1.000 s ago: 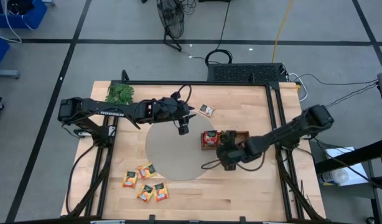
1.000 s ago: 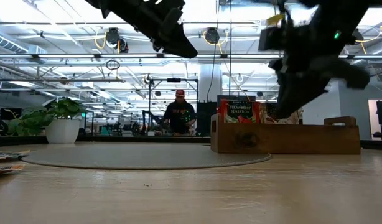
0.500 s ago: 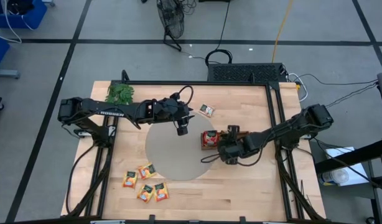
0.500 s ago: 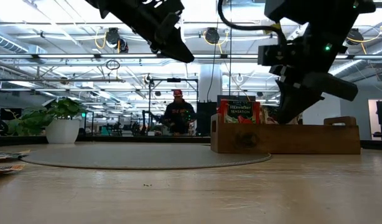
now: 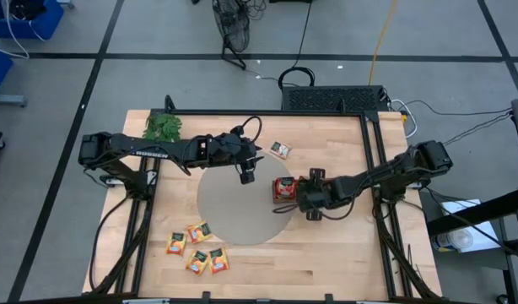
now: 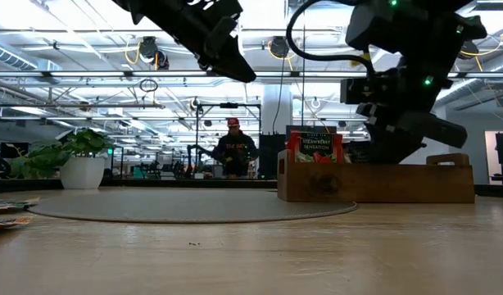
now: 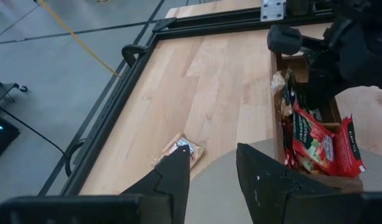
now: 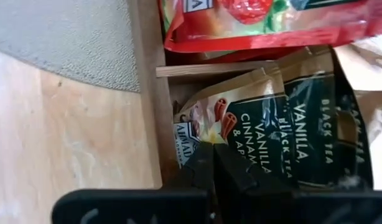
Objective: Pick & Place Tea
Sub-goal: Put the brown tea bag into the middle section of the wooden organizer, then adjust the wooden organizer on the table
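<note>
— What changed over the last second?

— Since a second ago my right fingers (image 5: 299, 196) have slid up the high frame, from below the wooden tray (image 5: 328, 181) to right over its middle, just right of centre. My left fingers (image 5: 248, 176) have kept their place above the grey round mat (image 5: 234, 215), upper middle of the frame.

— Are you holding anything?

— My right fingers are clenched tight; my wrist view shows their tips against a brown sachet (image 8: 241, 118) in the tray's second compartment, but nothing sits between them. My left fingers (image 7: 209, 177) are parted and hold nothing.

— Where is the tea?

— Red sachets (image 5: 283, 188) stand in the tray's left end compartment. One loose sachet (image 5: 281, 149) lies on the bare desk (image 5: 326, 253), above centre. Four orange sachets (image 5: 196, 251) lie at lower left.

— How will they handle?

— I'd judge them feather-light, thin and crinkly, easy to bend and fairly slick. A flat one gives little to pinch, so I'd take it by a raised edge or corner. The upright ones offer their top edges.

— Any writing?

— The brown sachet reads "VANILLA CINNAMON", then "& AP" cut off, with "BLACK TEA" beside it. In the low view the red sachet (image 6: 315, 147) reads "STRAWBERRY SENSATION".
</note>
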